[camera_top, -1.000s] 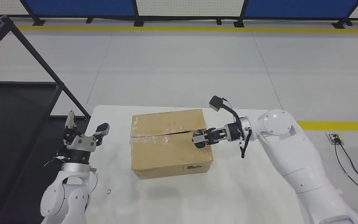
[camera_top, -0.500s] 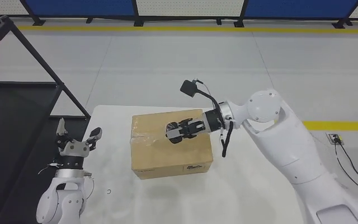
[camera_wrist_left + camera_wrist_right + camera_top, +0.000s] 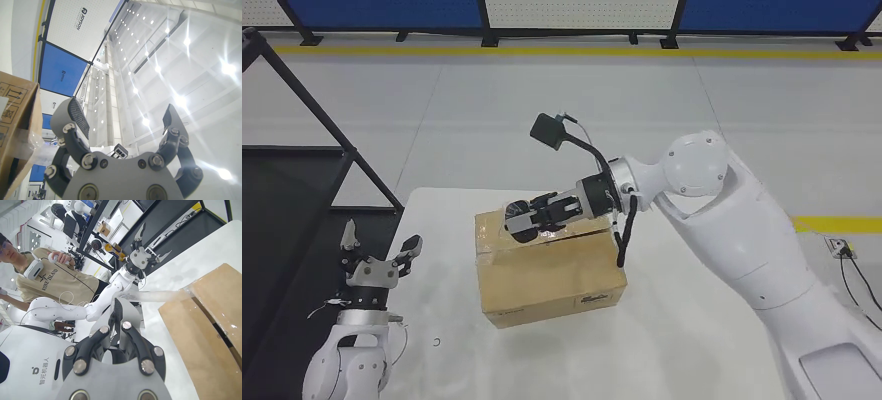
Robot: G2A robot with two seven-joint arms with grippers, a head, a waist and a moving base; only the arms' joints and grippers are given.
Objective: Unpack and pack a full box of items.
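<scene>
Clear tape (image 3: 149, 294), pinched in right hand (image 3: 115, 313), stretches from box (image 3: 198, 332) edge.

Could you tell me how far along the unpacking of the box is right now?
Early. Done: the tape is partly peeled off the box. In hand: the right gripper is shut on the tape's free end, which stretches to the box's edge. To do: the flaps lie closed and nothing is out; the left gripper is open, off the box.

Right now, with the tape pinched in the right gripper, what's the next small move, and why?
Probably draw the right gripper farther from the box: it is shut on the clear tape strip, whose far end is stuck to the box's top edge.
</scene>
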